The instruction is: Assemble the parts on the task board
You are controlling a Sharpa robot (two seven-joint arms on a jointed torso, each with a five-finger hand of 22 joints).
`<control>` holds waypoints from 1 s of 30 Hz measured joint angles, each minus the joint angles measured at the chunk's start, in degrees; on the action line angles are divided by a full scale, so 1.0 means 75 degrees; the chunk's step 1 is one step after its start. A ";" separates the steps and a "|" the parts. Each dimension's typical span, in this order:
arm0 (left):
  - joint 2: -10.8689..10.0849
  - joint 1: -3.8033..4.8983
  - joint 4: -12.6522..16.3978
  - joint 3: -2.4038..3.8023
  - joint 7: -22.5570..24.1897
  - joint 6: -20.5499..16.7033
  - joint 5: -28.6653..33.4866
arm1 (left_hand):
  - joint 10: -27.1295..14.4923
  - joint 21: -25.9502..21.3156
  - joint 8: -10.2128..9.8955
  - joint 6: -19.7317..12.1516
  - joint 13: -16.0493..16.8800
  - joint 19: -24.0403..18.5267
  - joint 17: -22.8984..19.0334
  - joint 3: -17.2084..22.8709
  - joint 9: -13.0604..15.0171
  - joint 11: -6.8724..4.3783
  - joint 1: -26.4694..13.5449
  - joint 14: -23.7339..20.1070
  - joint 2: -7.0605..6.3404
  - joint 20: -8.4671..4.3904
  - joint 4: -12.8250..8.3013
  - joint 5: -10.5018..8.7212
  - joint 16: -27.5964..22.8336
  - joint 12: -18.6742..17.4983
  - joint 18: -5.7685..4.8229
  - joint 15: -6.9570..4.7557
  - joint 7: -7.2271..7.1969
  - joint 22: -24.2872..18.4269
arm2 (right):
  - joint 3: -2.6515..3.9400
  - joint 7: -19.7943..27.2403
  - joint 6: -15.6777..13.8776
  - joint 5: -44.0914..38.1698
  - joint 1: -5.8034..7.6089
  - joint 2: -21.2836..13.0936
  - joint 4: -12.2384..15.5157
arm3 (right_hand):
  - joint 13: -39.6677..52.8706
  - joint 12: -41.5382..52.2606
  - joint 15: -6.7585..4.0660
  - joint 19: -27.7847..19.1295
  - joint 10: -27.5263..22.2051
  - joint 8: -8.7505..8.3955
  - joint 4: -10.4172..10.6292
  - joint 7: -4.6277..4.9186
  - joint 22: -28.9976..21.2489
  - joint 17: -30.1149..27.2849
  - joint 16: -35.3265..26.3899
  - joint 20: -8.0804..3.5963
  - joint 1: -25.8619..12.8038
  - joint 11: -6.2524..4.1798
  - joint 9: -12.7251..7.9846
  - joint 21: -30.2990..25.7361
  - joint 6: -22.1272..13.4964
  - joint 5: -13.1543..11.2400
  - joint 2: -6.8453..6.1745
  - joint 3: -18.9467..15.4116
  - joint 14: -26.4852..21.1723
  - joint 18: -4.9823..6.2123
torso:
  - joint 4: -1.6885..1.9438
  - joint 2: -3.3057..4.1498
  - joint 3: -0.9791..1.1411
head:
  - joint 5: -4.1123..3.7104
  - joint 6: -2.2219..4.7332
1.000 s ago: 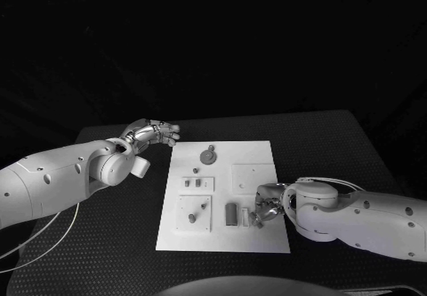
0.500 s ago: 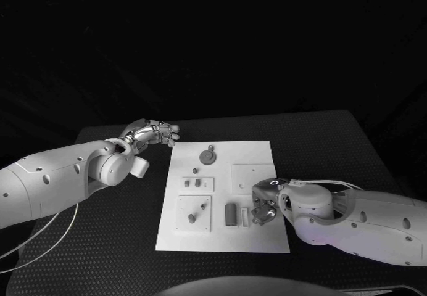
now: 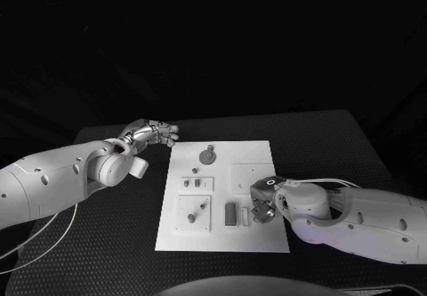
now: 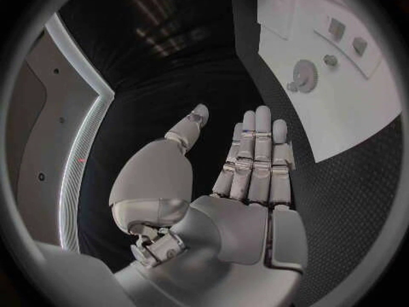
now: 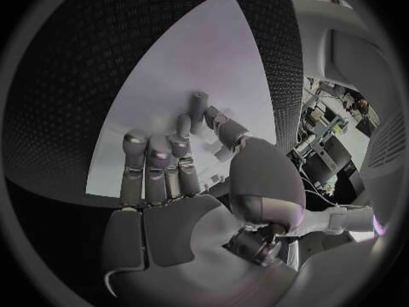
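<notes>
Grey parts (image 3: 231, 214), small, rigid and likely light and slippery, lie near the task board's (image 3: 253, 155) near edge, best pinched across their long sides; right hand (image 3: 263, 206) hovers there, grasp indiscernible; left hand (image 4: 247, 167) empty, fingers together.

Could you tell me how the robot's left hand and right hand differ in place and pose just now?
The left hand sits off the task board, over the black table by the board's far left corner; the right hand is over the board's near right part. In its wrist view the left hand's fingers lie straight and empty; the right hand's fingers reach toward the board. Both are silver, on white arms.
</notes>
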 measured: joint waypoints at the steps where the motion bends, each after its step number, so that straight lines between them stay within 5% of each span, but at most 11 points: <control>1: -0.0001 0.0000 0.0001 0.0000 -0.0001 0.0000 -0.0001 | 0.0000 0.0000 0.0000 0.0000 0.0000 0.0000 -0.0001 0.0000 0.0000 0.0000 0.0000 0.0000 0.0000 0.0000 0.0000 0.0000 0.0000 0.0000 0.0000 0.0000 0.0000 0.0000 | 0.0005 0.0002 0.0014 -0.0001 -0.0003 0.0003 -0.0004 | 0.0000 0.0000 0.0006 0.0000 0.0000 0.0001 0.0024 0.0000 -0.0001 0.0000 0.0000 0.0000 0.0000 0.0000 0.0000 0.0000 0.0000 0.0000 0.0000 0.0040 -0.0006 0.0000 | 0.0000 0.0000 0.0000 | -0.0001 0.0000; 6: 0.0001 0.0000 0.0005 0.0000 -0.0003 0.0000 -0.0006 | 0.0000 0.0000 0.0000 0.0000 0.0000 0.0000 0.0006 0.0000 0.0000 0.0000 0.0000 0.0000 0.0000 0.0000 0.0000 0.0000 0.0000 0.0000 0.0000 0.0000 0.0000 0.0000 | 0.0031 0.0009 0.0040 0.0018 -0.0030 -0.0002 -0.0020 | -0.0002 0.0000 0.0006 -0.0028 0.0000 0.0045 0.0092 0.0002 -0.0001 0.0000 -0.0006 0.0027 0.0065 0.0000 0.0002 0.0000 -0.0002 0.0000 0.0065 0.0155 -0.0007 0.0007 | 0.0001 0.0000 0.0000 | -0.0014 0.0001; 9: 0.0002 0.0000 0.0006 0.0000 -0.0005 -0.0001 -0.0009 | 0.0000 0.0000 0.0000 0.0000 0.0000 0.0000 0.0006 0.0000 0.0000 0.0000 0.0000 0.0000 0.0000 0.0000 0.0000 0.0000 0.0000 0.0000 0.0000 0.0000 0.0000 0.0000 | 0.0037 0.0015 0.0021 0.0048 -0.0036 -0.0008 -0.0023 | -0.0007 0.0000 0.0009 -0.0059 -0.0027 0.0042 0.0019 0.0003 0.0000 0.0000 -0.0006 0.0059 0.0236 0.0028 0.0021 0.0000 -0.0003 -0.0002 0.0338 0.0437 -0.0010 0.0010 | 0.0002 -0.0001 0.0000 | -0.0018 0.0001; 11: 0.0002 0.0000 0.0006 0.0000 -0.0006 -0.0001 -0.0010 | 0.0000 0.0000 0.0000 0.0000 0.0000 0.0000 0.0006 0.0000 0.0000 0.0000 0.0000 0.0000 0.0000 0.0000 0.0000 0.0000 0.0000 0.0000 0.0000 0.0000 0.0000 0.0000 | 0.0031 0.0019 -0.0011 0.0099 -0.0047 -0.0022 -0.0023 | -0.0007 0.0000 0.0023 -0.0086 -0.0028 -0.0059 -0.0098 0.0089 0.0000 0.0002 -0.0006 0.0084 0.0242 0.0028 0.0916 0.0000 -0.0094 0.0074 0.0465 0.0605 -0.0025 0.0019 | 0.0002 0.0000 0.0000 | -0.0018 0.0003; 16: 0.0011 0.0001 0.0006 0.0000 -0.0007 -0.0001 -0.0014 | 0.0000 0.0000 0.0000 0.0000 0.0000 0.0000 0.0006 0.0000 0.0000 0.0000 0.0000 0.0000 0.0000 0.0000 0.0000 0.0000 0.0000 0.0000 0.0000 0.0000 0.0000 -0.0001 | 0.0027 0.0037 -0.0156 0.0295 -0.0050 -0.0059 -0.0017 | -0.0007 -0.0001 0.0037 -0.0110 -0.0029 -0.0054 -0.0439 0.0122 -0.0001 0.0020 -0.0006 0.0111 0.0105 0.0029 0.0961 0.0071 -0.0125 0.0832 0.0702 0.1021 -0.0037 0.0018 | 0.0002 -0.0001 0.0004 | -0.0019 0.0008; 22: 0.0017 0.0001 0.0001 0.0000 -0.0007 -0.0002 -0.0019 | 0.0000 0.0000 0.0000 0.0000 0.0000 0.0000 0.0014 0.0000 0.0000 0.0000 0.0000 0.0000 0.0000 0.0000 0.0000 0.0000 0.0000 0.0000 0.0001 0.0000 0.0000 -0.0001 | 0.0012 0.0055 -0.0546 0.0642 -0.0064 -0.0195 0.0015 | -0.0007 -0.0001 0.0012 -0.0091 0.0059 -0.0010 -0.0529 0.0088 -0.0017 0.0024 -0.0005 0.0132 0.0050 -0.0004 0.0948 0.0106 -0.0004 0.1018 0.0757 0.1111 -0.0008 0.0018 | 0.0004 -0.0001 0.0008 | -0.0013 0.0011; 24: 0.0017 0.0001 0.0001 0.0000 -0.0008 -0.0002 -0.0020 | 0.0000 0.0000 0.0000 0.0000 0.0000 0.0000 0.0014 0.0000 0.0000 0.0000 0.0000 0.0000 0.0000 0.0000 0.0000 0.0000 0.0000 0.0000 0.0000 0.0000 0.0000 -0.0001 | 0.0001 0.0061 -0.0665 0.0748 -0.0060 -0.0244 0.0028 | -0.0007 -0.0001 0.0001 -0.0080 0.0070 -0.0001 -0.0539 0.0084 -0.0026 0.0024 -0.0005 0.0142 0.0050 -0.0015 0.0812 0.0114 0.0007 0.1083 0.0757 0.1121 0.0006 0.0018 | 0.0003 -0.0001 0.0008 | -0.0007 0.0011; 28: 0.0017 0.0001 0.0000 0.0000 -0.0008 -0.0002 -0.0022 | 0.0000 0.0000 0.0000 0.0000 0.0000 0.0000 0.0014 0.0000 0.0000 0.0000 0.0000 0.0000 0.0000 0.0000 0.0000 0.0000 0.0000 0.0000 0.0000 0.0000 0.0000 -0.0001 | -0.0022 0.0063 -0.0812 0.0971 -0.0023 -0.0296 0.0058 | -0.0007 -0.0002 0.0007 -0.0080 0.0071 0.0065 -0.0542 0.0085 -0.0038 0.0023 -0.0006 0.0142 0.0050 -0.0016 0.0081 0.0122 0.0010 0.1125 0.0757 0.1121 0.0021 0.0018 | -0.0001 0.0000 0.0007 | -0.0004 0.0023; 29: 0.0017 0.0001 0.0000 0.0000 -0.0008 -0.0002 -0.0023 | 0.0000 0.0000 0.0000 0.0000 0.0000 0.0000 0.0013 0.0000 0.0000 0.0000 0.0000 0.0000 0.0000 0.0000 0.0000 0.0000 0.0000 0.0000 0.0000 0.0000 0.0000 -0.0001 | -0.0023 0.0061 -0.0844 0.1032 -0.0017 -0.0307 0.0059 | -0.0006 -0.0002 0.0007 -0.0080 0.0071 0.0082 -0.0542 0.0085 -0.0038 0.0023 -0.0006 0.0142 0.0050 -0.0016 -0.0449 0.0132 0.0011 0.1125 0.0757 0.1121 0.0022 0.0018 | -0.0001 0.0000 0.0007 | -0.0004 0.0028; 30: 0.0017 0.0001 0.0001 0.0000 -0.0008 -0.0002 -0.0024 | 0.0000 0.0000 0.0000 0.0000 0.0000 0.0000 0.0013 0.0000 0.0000 0.0000 0.0000 0.0000 0.0000 0.0000 0.0000 0.0000 0.0000 0.0000 0.0000 0.0000 0.0000 -0.0002 | -0.0023 0.0058 -0.0879 0.1105 -0.0008 -0.0321 0.0060 | -0.0006 -0.0002 0.0007 -0.0080 0.0071 0.0085 -0.0542 0.0070 -0.0044 0.0023 -0.0006 0.0142 0.0050 -0.0016 -0.0461 0.0132 0.0025 0.1141 0.0757 0.1121 0.0023 0.0018 | -0.0001 0.0000 0.0007 | -0.0004 0.0031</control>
